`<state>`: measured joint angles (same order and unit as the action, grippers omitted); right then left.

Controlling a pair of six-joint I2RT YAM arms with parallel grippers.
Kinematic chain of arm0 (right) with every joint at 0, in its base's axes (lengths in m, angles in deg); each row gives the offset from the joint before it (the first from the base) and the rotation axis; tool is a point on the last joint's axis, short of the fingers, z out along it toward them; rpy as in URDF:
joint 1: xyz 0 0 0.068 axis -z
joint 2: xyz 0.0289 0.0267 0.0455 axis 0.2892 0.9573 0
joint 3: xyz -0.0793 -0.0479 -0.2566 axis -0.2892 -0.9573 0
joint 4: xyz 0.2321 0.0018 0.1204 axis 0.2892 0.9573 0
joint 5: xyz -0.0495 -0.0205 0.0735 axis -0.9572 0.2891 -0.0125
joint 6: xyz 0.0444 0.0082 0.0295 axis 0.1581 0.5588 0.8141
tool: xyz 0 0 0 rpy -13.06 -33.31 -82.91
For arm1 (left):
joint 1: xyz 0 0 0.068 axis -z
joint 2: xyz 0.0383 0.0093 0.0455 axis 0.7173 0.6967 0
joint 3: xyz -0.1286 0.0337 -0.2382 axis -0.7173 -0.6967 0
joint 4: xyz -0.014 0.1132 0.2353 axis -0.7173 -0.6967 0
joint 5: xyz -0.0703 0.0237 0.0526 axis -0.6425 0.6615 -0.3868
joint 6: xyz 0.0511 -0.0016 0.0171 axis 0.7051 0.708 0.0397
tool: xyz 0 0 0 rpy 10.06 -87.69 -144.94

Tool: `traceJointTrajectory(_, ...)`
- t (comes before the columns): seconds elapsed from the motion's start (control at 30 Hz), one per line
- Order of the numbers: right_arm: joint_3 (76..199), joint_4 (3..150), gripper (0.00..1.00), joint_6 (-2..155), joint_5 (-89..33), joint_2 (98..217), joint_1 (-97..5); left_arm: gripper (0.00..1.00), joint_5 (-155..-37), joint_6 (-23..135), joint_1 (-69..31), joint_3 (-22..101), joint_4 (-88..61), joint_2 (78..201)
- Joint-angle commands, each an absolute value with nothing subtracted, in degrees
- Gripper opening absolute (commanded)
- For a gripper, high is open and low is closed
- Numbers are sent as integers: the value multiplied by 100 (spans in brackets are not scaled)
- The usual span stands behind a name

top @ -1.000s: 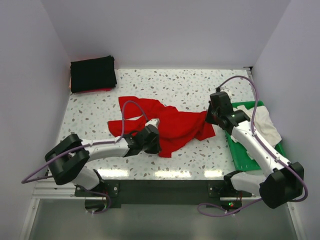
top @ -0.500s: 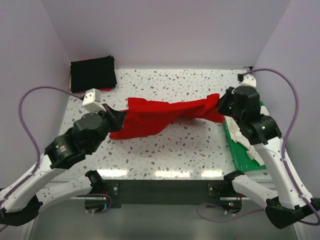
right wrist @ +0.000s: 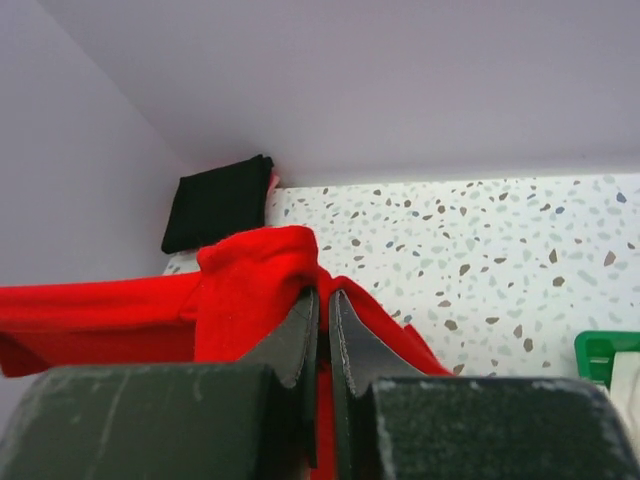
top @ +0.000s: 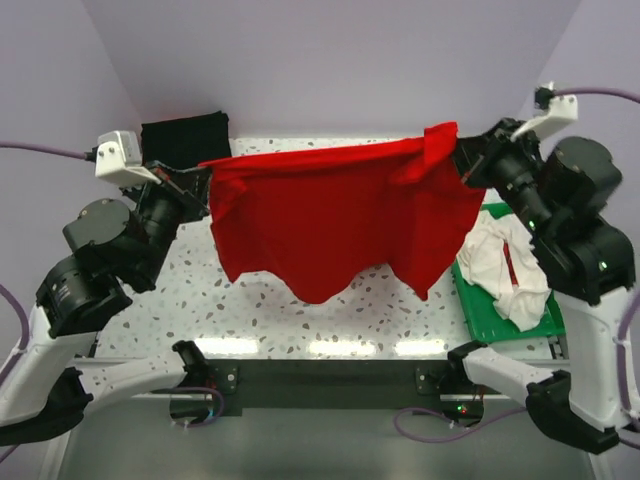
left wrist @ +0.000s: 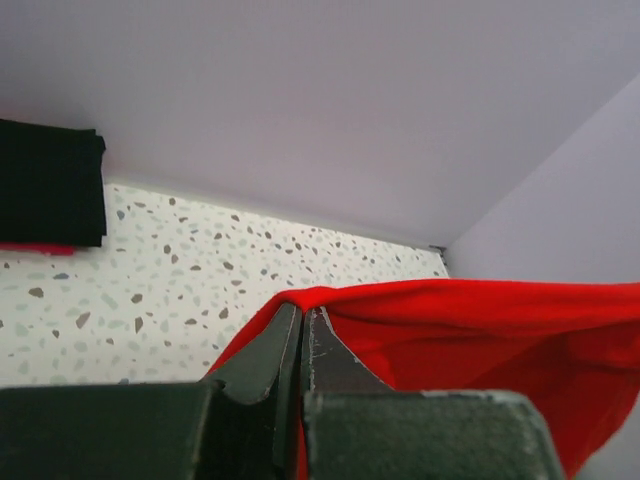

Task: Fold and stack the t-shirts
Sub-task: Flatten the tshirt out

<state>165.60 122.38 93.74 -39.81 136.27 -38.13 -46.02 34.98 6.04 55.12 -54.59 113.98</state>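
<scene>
The red t-shirt (top: 330, 220) hangs spread in the air between both arms, above the speckled table. My left gripper (top: 203, 178) is shut on its left top corner; the cloth shows pinched in the left wrist view (left wrist: 450, 330). My right gripper (top: 458, 150) is shut on its right top corner, cloth bunched over the fingers in the right wrist view (right wrist: 250, 285). The black t-shirt (top: 185, 143) lies folded at the far left corner, also in the left wrist view (left wrist: 48, 182) and right wrist view (right wrist: 218, 200). The whitish t-shirt (top: 505, 265) lies crumpled on the green tray.
The green tray (top: 487, 312) sits at the table's right edge, under the right arm. A sliver of red (left wrist: 35, 247) shows beneath the black shirt. White walls close in the back and both sides.
Both arms have risen and moved apart, lifting the red t-shirt off the table from a stretched bundle into a hanging, spread sheet.
</scene>
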Motion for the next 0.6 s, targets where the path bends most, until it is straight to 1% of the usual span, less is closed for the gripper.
traceJointTrajectory(0.0, 16771, 11887, 0, 8835, -4253, 14546, -3755, 0, -3561, 4643, 576, 5666, -4354, 11928)
traceJointTrajectory(0.07, 17087, 11693, 0, 8764, -4279, 15141, -3746, 0, -3638, 5293, 419, 5788, -3861, 12281)
traceJointTrajectory(0.1, 17236, 11561, 0, 8659, -4288, 15389, -3746, 0, -4308, 5391, 191, 5893, -3615, 12700)
traceJointTrajectory(0.13, 17577, 11499, 0, 8597, -4279, 15609, -3746, 0, -4915, 5235, -664, 6216, -3622, 12939)
traceJointTrajectory(0.17, 17737, 11438, 0, 8527, -4288, 16046, -3746, 0, -5548, 5085, -1151, 6376, -3630, 13185)
traceJointTrajectory(0.2, 17887, 11272, 0, 8387, -4288, 16251, -3738, 0, -6607, 4945, -1582, 6525, -3596, 13684)
traceJointTrajectory(0.23, 18202, 11192, 0, 8316, -4253, 16453, -3737, 0, -6931, 4787, -2169, 6657, -3526, 13941)
traceJointTrajectory(0.27, 18379, 11121, 0, 8246, -4235, 16698, -3737, 0, -7143, 4768, -2349, 6937, -3325, 14170)
traceJointTrajectory(0.3, 18807, 11025, 0, 8123, -4218, 17145, -3729, 0, -7537, 4741, -2673, 7114, -3227, 14659)
traceJointTrajectory(0.37, 19406, 10998, 0, 7982, -4183, 17987, -3711, 0, -8004, 4680, -3000, 7825, -3025, 15189)
traceJointTrajectory(0.4, 20122, 10989, 0, 7947, -4182, 18315, -3702, 0, -8372, 4584, -3288, 8176, -3015, 15775)
traceJointTrajectory(0.43, 20521, 10989, 0, 7937, -4226, 18596, -3694, 0, -8567, 4548, -3422, 8945, -3015, 16085)
traceJointTrajectory(0.47, 20899, 10963, 0, 7911, -4226, 18843, -3676, 0, -8847, 4504, -3536, 9388, -3033, 16393)
traceJointTrajectory(0.5, 21451, 10806, 0, 7885, -4226, 19228, -3667, 0, -9007, 4452, -3720, 9845, -3068, 16988)
traceJointTrajectory(0.53, 21578, 10648, 0, 7867, -4348, 19302, -3667, 0, -9130, 4425, -3800, 10719, -3068, 17255)
traceJointTrajectory(0.57, 21562, 10176, 0, 7824, -4393, 19294, -3658, 0, -9227, 4381, -3862, 11076, -3042, 17605)
